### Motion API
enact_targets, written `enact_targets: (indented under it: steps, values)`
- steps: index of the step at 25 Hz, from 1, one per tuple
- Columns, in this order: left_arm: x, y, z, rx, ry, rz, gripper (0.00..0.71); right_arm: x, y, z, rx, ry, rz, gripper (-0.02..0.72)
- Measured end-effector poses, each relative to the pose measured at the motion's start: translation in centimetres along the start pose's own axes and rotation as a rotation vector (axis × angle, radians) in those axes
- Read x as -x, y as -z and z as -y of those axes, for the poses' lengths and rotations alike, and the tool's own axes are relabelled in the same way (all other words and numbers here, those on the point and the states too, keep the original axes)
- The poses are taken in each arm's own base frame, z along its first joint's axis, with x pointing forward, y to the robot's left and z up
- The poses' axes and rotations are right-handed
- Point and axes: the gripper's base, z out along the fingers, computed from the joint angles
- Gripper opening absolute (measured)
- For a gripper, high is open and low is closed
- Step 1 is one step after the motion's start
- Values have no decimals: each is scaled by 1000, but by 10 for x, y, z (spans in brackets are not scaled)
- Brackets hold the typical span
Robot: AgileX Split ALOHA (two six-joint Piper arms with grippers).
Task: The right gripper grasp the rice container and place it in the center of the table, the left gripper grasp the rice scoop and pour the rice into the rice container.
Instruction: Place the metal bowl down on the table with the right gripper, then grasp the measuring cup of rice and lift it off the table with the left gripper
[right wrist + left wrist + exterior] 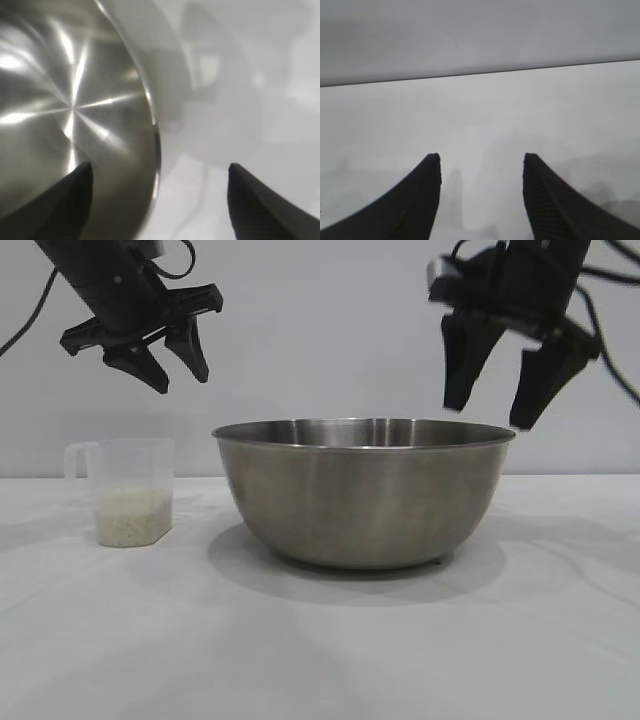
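Note:
The rice container (365,490), a big steel bowl, stands near the middle of the white table (320,650). My right gripper (488,415) hangs open just above the bowl's right rim, one finger over the inside and one outside. In the right wrist view the gripper (159,172) straddles the rim and the bowl's inside (60,100) looks empty. The rice scoop (125,490), a clear cup with rice (132,515) in its lower part, stands left of the bowl. My left gripper (178,378) is open in the air above the scoop; its wrist view (482,159) shows only bare table.
A plain grey wall stands behind the table. The table's far edge (480,73) shows in the left wrist view. Bare tabletop lies in front of the bowl and the cup.

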Motion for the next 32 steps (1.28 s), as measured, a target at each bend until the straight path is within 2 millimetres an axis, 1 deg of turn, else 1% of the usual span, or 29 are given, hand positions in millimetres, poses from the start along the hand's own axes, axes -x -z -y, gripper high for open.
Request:
enact_targets:
  steps: [3, 6, 7, 10, 12, 16, 20, 23, 27, 30, 32]
  values:
    - [0, 0, 0, -2, 0, -4, 309, -8, 28, 16, -52, -81, 51, 489]
    - [0, 0, 0, -2, 0, -5, 309, -25, 60, 25, -86, -122, 106, 489]
    - [0, 0, 0, -2, 0, -5, 309, -32, 68, 25, -95, -130, 117, 489]
    - [0, 0, 0, -2, 0, -5, 309, -58, 97, 23, -125, -148, 160, 489]
    - [0, 0, 0, -2, 0, -5, 309, -77, 110, 19, -143, -156, 173, 489]
    - [-2, 0, 1, -8, 0, -19, 309, -119, 137, 1, -161, -145, 227, 489]
    - [-2, 0, 1, -9, 0, -20, 309, -165, 144, -15, -162, -159, 246, 489]
    - [-2, 0, 1, -11, 0, -27, 309, -202, 141, -26, -162, -166, 249, 489]
    - [-6, 0, 3, -28, 0, -66, 309, -250, 125, -36, -159, -170, 237, 489]
    - [-7, 0, 3, -33, 0, -76, 309, -284, 108, -41, -160, -171, 228, 489]
    - [-7, 0, 3, -33, 0, -78, 309, -303, 99, -44, -167, -167, 251, 489]
